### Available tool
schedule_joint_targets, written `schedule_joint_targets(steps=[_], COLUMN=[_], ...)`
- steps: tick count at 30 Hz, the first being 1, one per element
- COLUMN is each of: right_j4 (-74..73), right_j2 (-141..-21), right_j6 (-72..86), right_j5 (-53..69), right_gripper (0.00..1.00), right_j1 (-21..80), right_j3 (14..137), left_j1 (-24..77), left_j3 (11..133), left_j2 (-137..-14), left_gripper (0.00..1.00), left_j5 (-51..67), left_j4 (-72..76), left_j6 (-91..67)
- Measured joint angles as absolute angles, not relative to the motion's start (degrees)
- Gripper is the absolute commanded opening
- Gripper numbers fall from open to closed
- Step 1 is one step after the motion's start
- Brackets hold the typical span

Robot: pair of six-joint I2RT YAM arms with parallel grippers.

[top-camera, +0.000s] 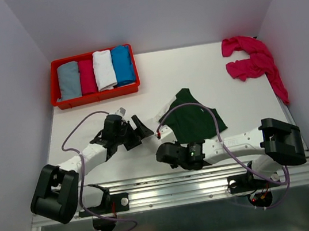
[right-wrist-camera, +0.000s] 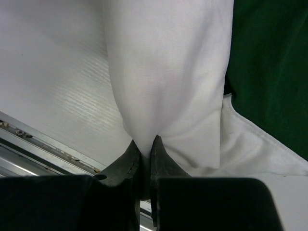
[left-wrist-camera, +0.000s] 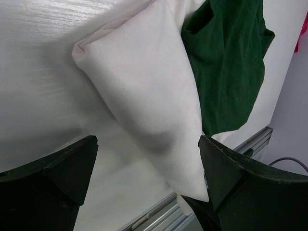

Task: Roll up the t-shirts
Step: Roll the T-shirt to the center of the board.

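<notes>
The white t-shirt with dark green sleeves (top-camera: 193,118) lies folded in the middle of the table. In the left wrist view its white body (left-wrist-camera: 144,91) forms a long folded wedge beside the green sleeve (left-wrist-camera: 231,62). My left gripper (top-camera: 144,130) is open, its jaws straddling the wedge's near end (left-wrist-camera: 149,168) without closing on it. My right gripper (top-camera: 161,149) is shut on a pinch of the white cloth (right-wrist-camera: 144,142) at the shirt's near edge, close to the table's front. Magenta-pink t-shirts (top-camera: 254,60) lie bunched at the far right.
A red tray (top-camera: 96,95) at the far left holds several rolled shirts: grey, magenta, white and blue. A metal rail (top-camera: 176,185) runs along the table's front edge, just in front of both grippers. Grey walls enclose the table on three sides.
</notes>
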State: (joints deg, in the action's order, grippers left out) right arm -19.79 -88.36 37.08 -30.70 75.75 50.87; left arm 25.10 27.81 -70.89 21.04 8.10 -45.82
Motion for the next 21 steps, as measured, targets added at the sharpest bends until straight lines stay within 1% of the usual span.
schedule_joint_targets(steps=[6,9,10,12,13,15,16,17,18,20,21], right_j4=[-18.68,-18.44,-18.31,-18.15,-18.0,-17.89,-17.89,-17.89,-17.96,-18.2,-18.98], right_j2=[-88.25,-88.18,-88.18,-88.18,-88.18,-88.18,-88.18,-88.18,-88.18,-88.18,-88.18], right_j6=[37.34,37.52,37.56,37.69,37.76,37.76,37.76,37.76,37.76,37.95,37.85], right_j5=[-29.32,-28.93,-28.77,-28.6,-28.51,-28.42,-28.42,-28.42,-28.42,-28.56,-28.71], right_gripper=[0.01,0.01,0.01,0.01,0.01,0.02,0.09,0.17,0.37,0.54,0.68], right_j1=[75.4,75.4,75.4,75.33,75.29,75.2,75.13,75.07,75.07,75.02,75.02], right_j3=[50.5,50.39,50.22,49.91,49.74,49.71,49.71,49.71,49.71,49.8,50.11], left_j1=[25.78,26.06,26.17,26.26,26.28,26.3,26.3,26.3,26.3,26.33,26.33], left_j3=[26.96,26.98,26.98,26.98,27.0,27.07,27.18,27.4,27.64,28.32,28.84], left_j2=[-77.21,-78.5,-78.89,-79.42,-79.9,-80.93,-81.56,-82.28,-82.83,-83.26,-83.26], left_gripper=[0.98,0.98,0.95,0.83,0.7,0.5,0.28,0.18,0.0,0.0,0.0], left_j5=[22.7,23.16,23.2,23.18,23.07,22.94,22.74,22.61,22.55,22.52,22.39], left_j4=[14.13,16.97,17.87,18.72,19.2,19.88,20.01,19.88,19.73,18.9,18.31], left_j6=[-47.51,-47.99,-48.21,-48.51,-48.56,-48.8,-48.73,-48.6,-48.51,-48.18,-48.07])
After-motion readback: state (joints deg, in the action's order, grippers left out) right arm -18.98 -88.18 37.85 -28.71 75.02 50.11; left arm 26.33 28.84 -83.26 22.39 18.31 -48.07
